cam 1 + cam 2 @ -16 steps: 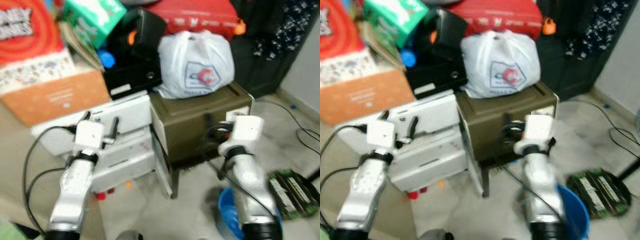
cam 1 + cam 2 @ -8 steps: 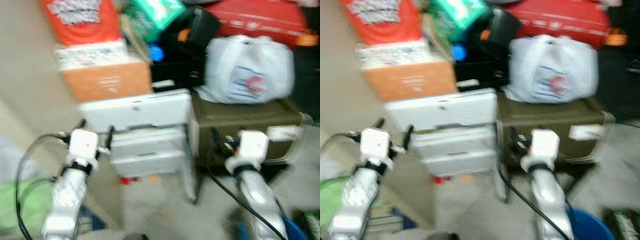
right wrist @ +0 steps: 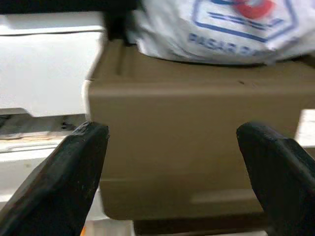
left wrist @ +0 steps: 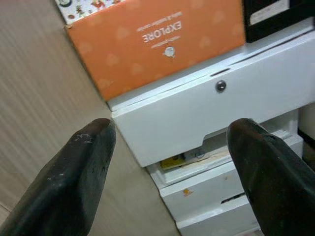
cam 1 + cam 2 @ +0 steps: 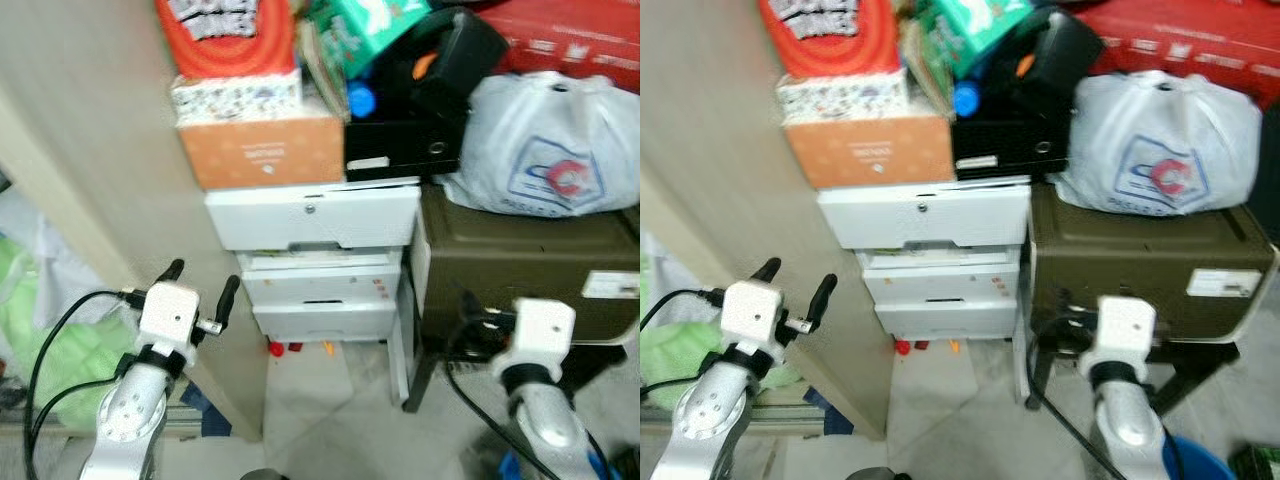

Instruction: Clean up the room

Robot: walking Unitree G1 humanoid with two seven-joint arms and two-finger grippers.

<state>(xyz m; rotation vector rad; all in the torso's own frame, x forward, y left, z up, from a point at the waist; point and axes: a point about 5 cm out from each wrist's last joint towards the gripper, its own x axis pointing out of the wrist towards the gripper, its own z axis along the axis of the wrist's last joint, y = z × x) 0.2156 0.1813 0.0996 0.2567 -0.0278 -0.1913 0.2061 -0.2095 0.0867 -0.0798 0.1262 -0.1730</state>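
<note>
A white drawer unit (image 5: 315, 215) stands at the centre, its middle drawer slightly ajar, with an orange box (image 5: 265, 150) and a red-lidded box stacked on top. My left gripper (image 5: 200, 283) is open in the air, level with the lower drawers and to the left of them; in the left wrist view the left gripper (image 4: 172, 172) has nothing between its fingers. The right gripper (image 3: 177, 167) is open too, facing the olive-brown case (image 5: 520, 270) from close by. A white plastic bag (image 5: 550, 150) lies on that case.
A beige panel (image 5: 90, 150) rises on the left, close to my left arm. Green cloth (image 5: 45, 340) lies behind it. Small red and orange bits (image 5: 275, 348) sit on the floor under the drawers. Black boxes and a green packet pile up behind. A blue bucket (image 5: 1195, 465) is beside my right arm.
The camera has swung left, so the drawers now sit at the centre and the beige panel shows more fully. Both grippers stay open and hold nothing.
</note>
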